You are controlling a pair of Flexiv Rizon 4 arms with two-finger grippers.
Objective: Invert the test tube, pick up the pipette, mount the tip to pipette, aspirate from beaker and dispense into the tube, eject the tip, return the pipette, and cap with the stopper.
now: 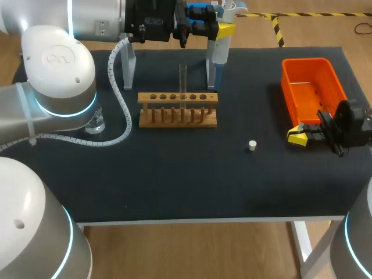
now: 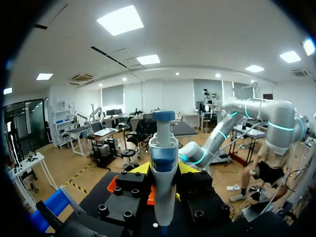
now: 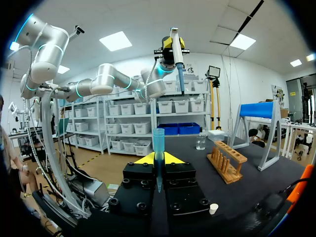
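The left hand (image 2: 164,169) is clenched on the blue-and-white pipette (image 2: 163,145), holding it upright above the far edge of the dark surface (image 1: 174,186), behind the wooden rack (image 1: 178,111) in which a clear test tube (image 1: 182,78) stands upright. The right hand (image 3: 158,160), low over the right side just beside the orange bin (image 1: 311,87), is grasping a blue pipette tip (image 3: 158,143) between its yellow fingers. A small white stopper (image 1: 251,145) lies between rack and right hand, and the beaker (image 1: 95,123) sits at the left, partly hidden by the left arm.

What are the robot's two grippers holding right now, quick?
Left gripper: closed, holding the pipette.
Right gripper: closed, holding the blue pipette tip.
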